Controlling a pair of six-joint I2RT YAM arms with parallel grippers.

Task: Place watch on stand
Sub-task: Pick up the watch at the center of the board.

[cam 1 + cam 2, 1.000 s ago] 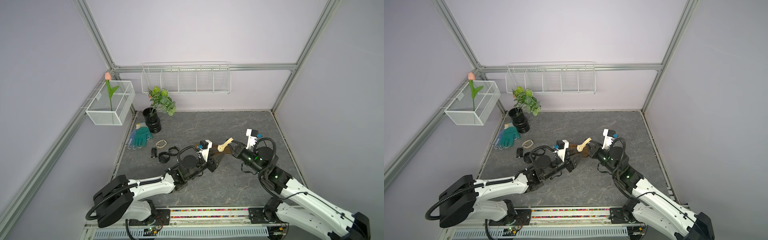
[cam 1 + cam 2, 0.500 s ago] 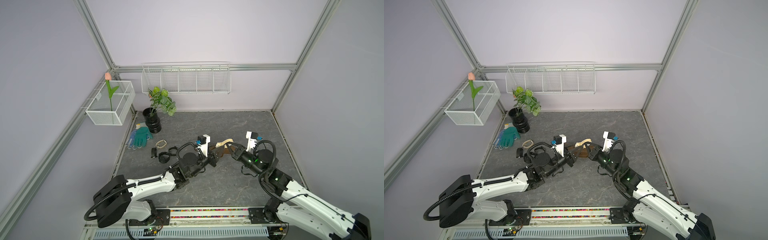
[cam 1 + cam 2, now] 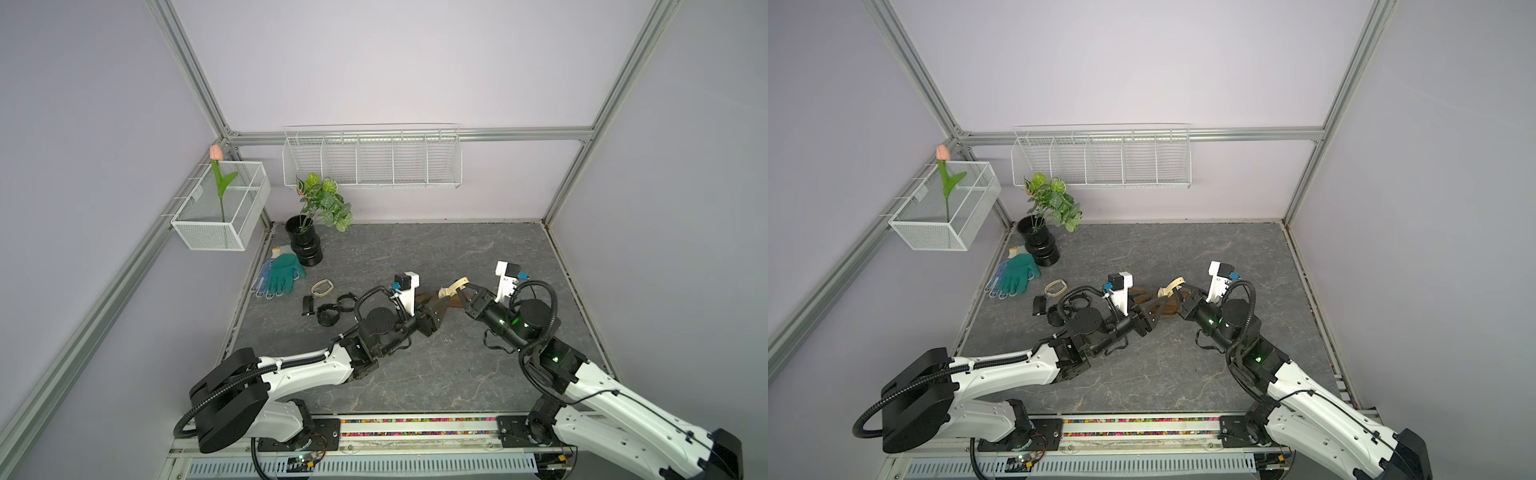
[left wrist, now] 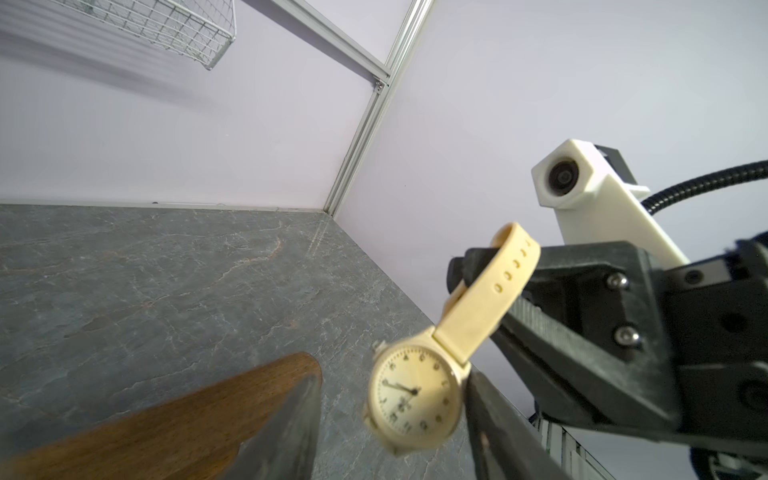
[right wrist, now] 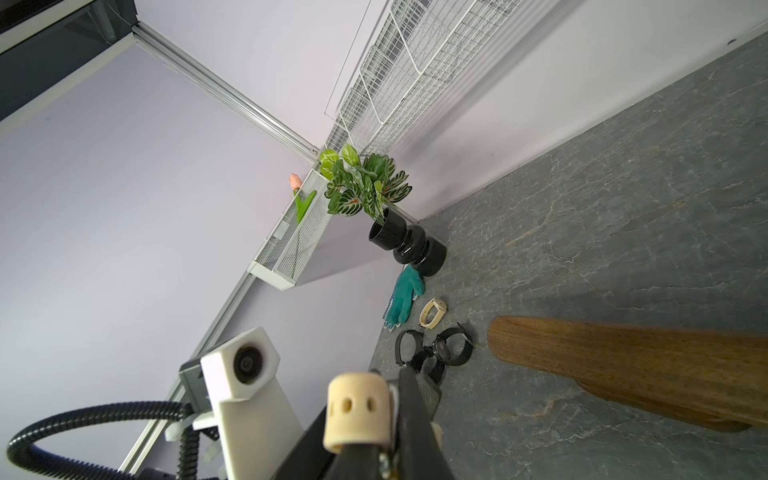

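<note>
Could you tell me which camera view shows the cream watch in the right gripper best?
The left wrist view: the cream watch is close, dial and strap clear, pinched by the right gripper. Both top views show a small pale shape; the right wrist view shows just its strap loop.

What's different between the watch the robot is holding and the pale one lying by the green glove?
The held watch is up in the air, strap pinched in the shut right gripper; the other watch lies untouched on the table beside the glove. The held watch is close to the stand; the other watch sits well away from it. Both are cream.
</note>
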